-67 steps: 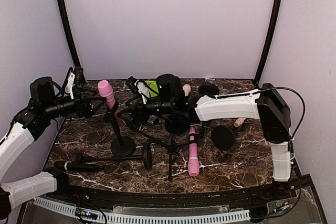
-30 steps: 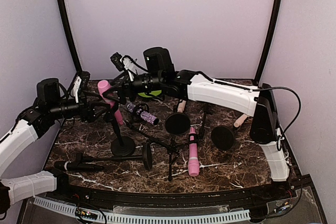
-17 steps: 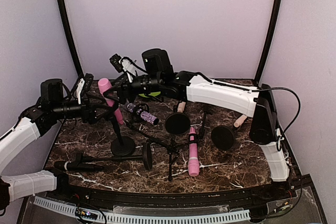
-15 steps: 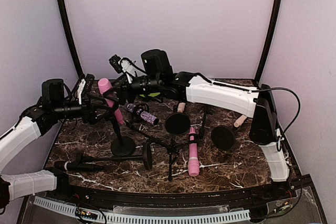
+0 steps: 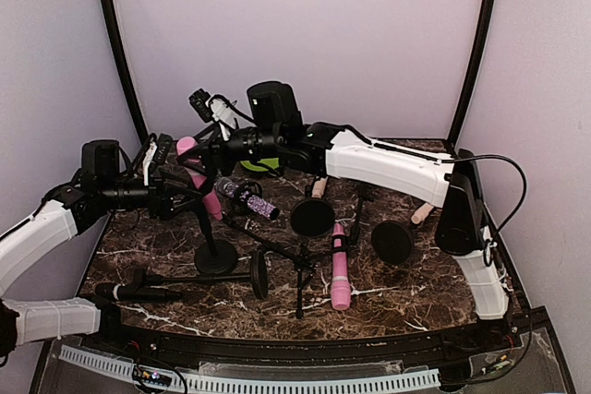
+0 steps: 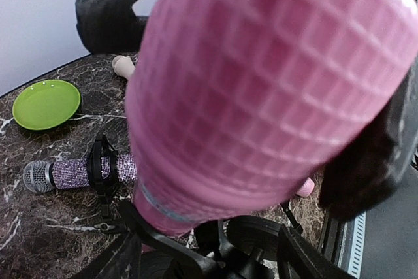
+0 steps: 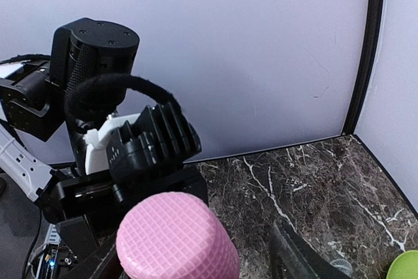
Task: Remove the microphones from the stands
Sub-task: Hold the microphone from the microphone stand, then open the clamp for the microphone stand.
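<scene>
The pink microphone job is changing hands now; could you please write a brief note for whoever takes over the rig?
Left gripper: fingers flank the stand just below the pink microphone; grip unclear.
Right gripper: open, straddling the pink microphone's head.
Pink microphone: seated in the stand's clip, not yet freed.
Done: both arms are at the microphone.
Left to do: grasp it and pull it out of the clip.

Matt pink microphone (image 6: 261, 83) with a moulded grid texture, on a matt black stand (image 5: 217, 258); purple microphone (image 6: 85, 171) rough with glitter studs, metal mesh head; green plate (image 6: 46, 104) smooth, glossy plastic; desk (image 5: 416, 274) polished, dark marble-look, white-veined.
</scene>
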Available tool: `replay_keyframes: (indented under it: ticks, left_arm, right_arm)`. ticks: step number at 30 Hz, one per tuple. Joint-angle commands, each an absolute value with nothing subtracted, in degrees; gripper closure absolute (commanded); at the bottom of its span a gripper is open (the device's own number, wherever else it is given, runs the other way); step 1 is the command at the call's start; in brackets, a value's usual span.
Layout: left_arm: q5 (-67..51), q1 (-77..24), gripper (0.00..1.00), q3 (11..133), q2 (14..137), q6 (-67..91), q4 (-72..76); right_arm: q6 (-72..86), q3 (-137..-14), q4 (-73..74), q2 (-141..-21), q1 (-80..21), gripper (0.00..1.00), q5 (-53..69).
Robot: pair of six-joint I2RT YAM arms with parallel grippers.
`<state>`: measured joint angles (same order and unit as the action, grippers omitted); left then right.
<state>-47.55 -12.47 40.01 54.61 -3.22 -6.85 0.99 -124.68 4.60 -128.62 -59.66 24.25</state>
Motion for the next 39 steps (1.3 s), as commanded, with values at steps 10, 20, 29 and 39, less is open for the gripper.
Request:
replay_keyframes:
  ticks: [10, 20, 29, 39]
  left_arm:
    - [-45.41, -13.15, 0.23, 40.53, 52.92, -4.75, -6.72]
    - [-29.92, -19.01, 0.22, 41.74, 52.83, -8.83, -13.09]
    - [-28.84, -19.42, 0.26, 41.49, 51.8, -8.72, -14.95]
    - [-29.6, -19.42, 0.45, 41.53, 51.98, -8.81, -14.68]
  right_arm:
    - [-1.46, -118.1, -2.14, -123.44, -61.53, 0.61, 12.85]
    - [-3.15, -117.0, -1.67, -121.82, -64.15, 0.65, 0.24]
    - [-2.64, -116.63, -1.84, -121.51, -64.16, 0.65, -2.33]
    - [-2.81, -115.97, -2.2, -121.21, -64.16, 0.65, -1.98]
